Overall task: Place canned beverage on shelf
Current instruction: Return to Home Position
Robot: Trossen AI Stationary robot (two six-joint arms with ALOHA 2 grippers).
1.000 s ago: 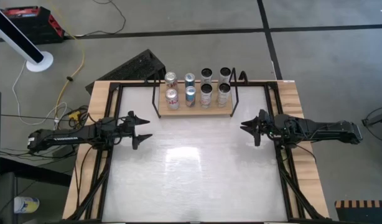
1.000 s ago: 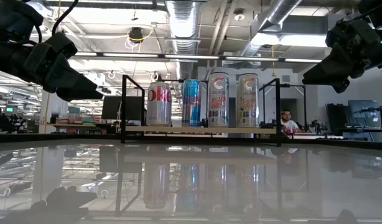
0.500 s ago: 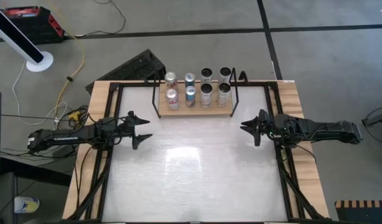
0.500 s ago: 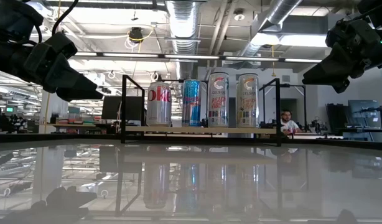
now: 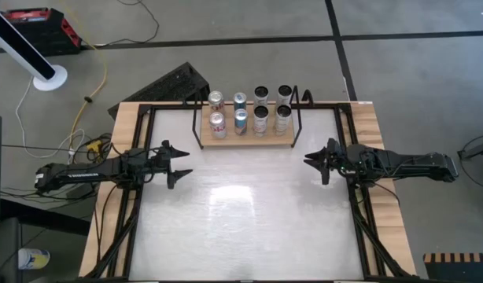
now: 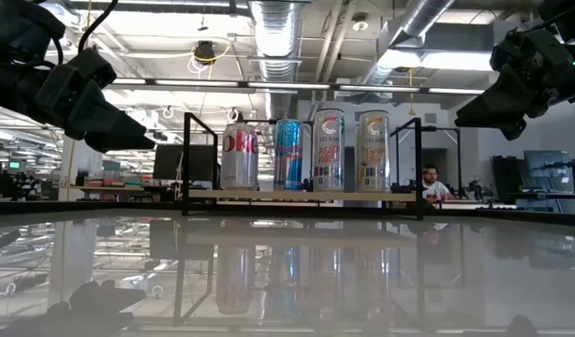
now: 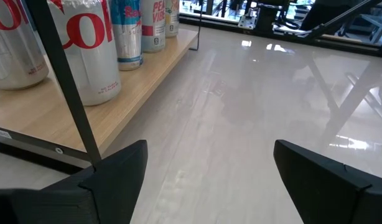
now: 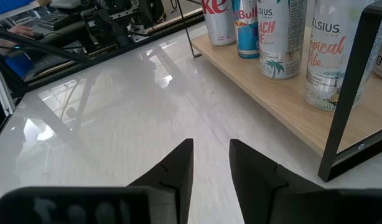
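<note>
The shelf (image 5: 245, 140), a light-wood board with black end rails, stands on the table at the far middle. Several cans (image 5: 249, 118) stand upright on it in two rows. The front row in the low view is a silver Coke can (image 6: 239, 156), a blue Red Bull can (image 6: 287, 154) and two Celsius cans (image 6: 328, 150). My left gripper (image 5: 185, 163) hovers wide open and empty near the table's left edge, its fingers spread in the left wrist view (image 7: 206, 168). My right gripper (image 5: 308, 160) hovers empty near the right edge, with only a narrow gap between its fingers (image 8: 211, 155).
The white tabletop (image 5: 241, 220) has wooden side slats and black frame rails (image 5: 131, 220) along its left and right. A person sits in the room behind the table (image 6: 435, 183). A black crate (image 5: 178, 82) lies on the floor beyond the far left corner.
</note>
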